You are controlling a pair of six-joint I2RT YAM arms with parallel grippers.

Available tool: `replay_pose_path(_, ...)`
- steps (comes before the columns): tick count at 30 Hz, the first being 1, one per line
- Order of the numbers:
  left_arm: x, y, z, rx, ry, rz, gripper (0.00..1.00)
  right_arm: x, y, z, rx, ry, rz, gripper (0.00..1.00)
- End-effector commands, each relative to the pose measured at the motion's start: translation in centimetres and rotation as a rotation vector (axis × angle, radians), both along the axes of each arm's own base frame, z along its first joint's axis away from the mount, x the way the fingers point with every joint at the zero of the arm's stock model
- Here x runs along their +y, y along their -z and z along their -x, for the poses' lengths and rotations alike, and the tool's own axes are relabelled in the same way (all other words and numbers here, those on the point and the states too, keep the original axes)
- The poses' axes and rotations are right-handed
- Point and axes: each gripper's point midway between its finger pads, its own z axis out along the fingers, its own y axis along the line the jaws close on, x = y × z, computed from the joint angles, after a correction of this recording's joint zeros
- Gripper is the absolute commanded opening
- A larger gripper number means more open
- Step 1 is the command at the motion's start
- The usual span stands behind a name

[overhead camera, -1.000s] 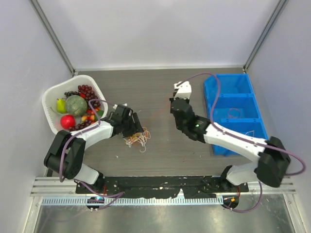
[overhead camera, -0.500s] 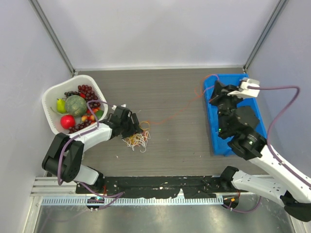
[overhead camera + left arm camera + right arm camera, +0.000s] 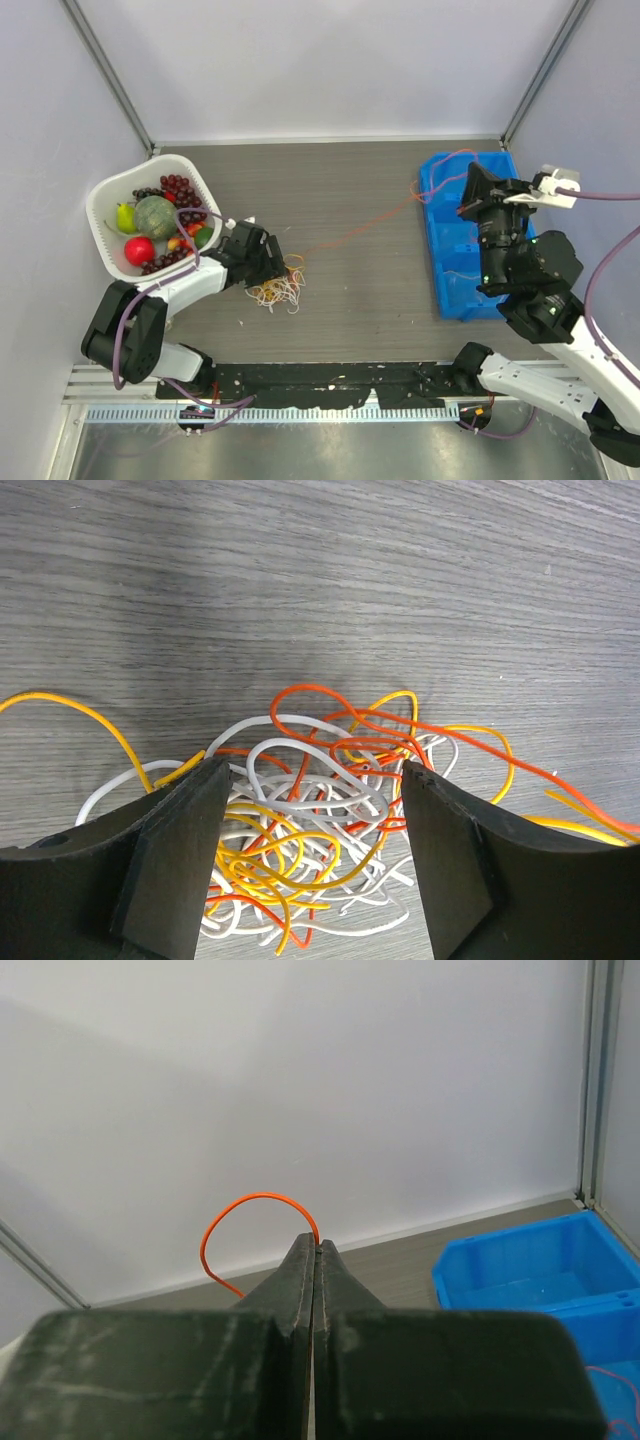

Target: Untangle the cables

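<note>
Cables (image 3: 281,291): mostly one knotted heap of orange, yellow and white on the surface (image 3: 370,300), so far from done. Only one orange cable (image 3: 350,234) drawn out, stretched across toward the blue bin (image 3: 447,300) and pinched between the clenched right fingers (image 3: 300,1270). Left fingers (image 3: 180,840) spread wide, gripping nothing, straddling the heap with strands between and beneath the tips; contact impossible to tell.

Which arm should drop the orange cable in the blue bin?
Right: the right end effector grips the orange cable by the blue bin; the left end effector hangs open over the tangle.
</note>
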Motion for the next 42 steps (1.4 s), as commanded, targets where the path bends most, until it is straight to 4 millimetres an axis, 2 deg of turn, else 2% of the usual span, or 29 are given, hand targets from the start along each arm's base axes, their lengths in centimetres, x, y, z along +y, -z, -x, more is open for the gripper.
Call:
replay_pose_path(1, 3.2, 2.1, 2.0, 0.080, -0.029, -0.125, 0.75, -4.5, -4.4, 2.9, -0.099, 0.077, -0.062, 0.01)
replay_pose_path(10, 3.3, 2.2, 1.9, 0.080, -0.023, -0.131, 0.76, -7.7, -6.3, 5.5, -0.158, 0.107, -0.091, 0.01)
replay_pose_path(15, 3.4, 2.1, 1.8, 0.080, -0.024, -0.137, 0.77, -5.8, -5.6, 4.5, -0.139, 0.056, -0.068, 0.01)
replay_pose_path(18, 3.2, 1.7, 1.8, 0.066, -0.020, -0.120, 0.77, -3.2, -4.2, 3.0, -0.112, -0.003, -0.055, 0.01)
replay_pose_path(22, 2.5, -0.4, 1.6, 0.006, 0.007, -0.070, 0.80, 0.2, -1.8, 1.1, -0.037, -0.070, 0.013, 0.01)
replay_pose_path(24, 2.3, -1.9, 1.3, -0.039, 0.015, -0.049, 0.83, 0.9, -1.4, 0.6, -0.018, -0.079, 0.037, 0.01)
replay_pose_path(30, 1.8, -7.5, 0.5, -0.197, 0.029, 0.014, 0.89, -0.2, -3.9, 1.2, -0.079, -0.054, 0.025, 0.01)
replay_pose_path(33, 0.9, -9.8, 0.5, -0.251, 0.064, 0.075, 0.91, 0.6, -4.2, 0.1, -0.072, -0.031, 0.035, 0.01)
replay_pose_path(34, 0.7, -10.3, 0.5, -0.263, 0.071, 0.086, 0.92, 0.8, -4.5, -0.3, -0.065, -0.019, 0.035, 0.01)
replay_pose_path(35, 0.6, -10.9, 0.4, -0.278, 0.078, 0.096, 0.93, 1.5, -3.7, -1.5, -0.025, 0.009, 0.058, 0.01)
replay_pose_path(36, 0.5, -11.3, 0.5, -0.284, 0.084, 0.101, 0.94, 1.4, -4.3, -1.6, -0.023, 0.024, 0.049, 0.01)
replay_pose_path(37, 0.5, -11.5, 0.5, -0.287, 0.085, 0.103, 0.95, 2.3, -3.3, -2.8, 0.015, 0.043, 0.085, 0.00)
replay_pose_path(38, 0.4, -11.7, 0.6, -0.289, 0.090, 0.107, 0.94, 2.5, -3.7, -3.1, 0.021, 0.051, 0.085, 0.01)
replay_pose_path(39, 0.4, -11.9, 0.8, -0.292, 0.094, 0.113, 0.95, 3.3, -2.8, -4.1, 0.053, 0.064, 0.114, 0.01)
replay_pose_path(42, 0.3, -12.0, 1.3, -0.289, 0.106, 0.125, 0.95, 4.3, -2.3, -5.4, 0.076, 0.077, 0.130, 0.01)
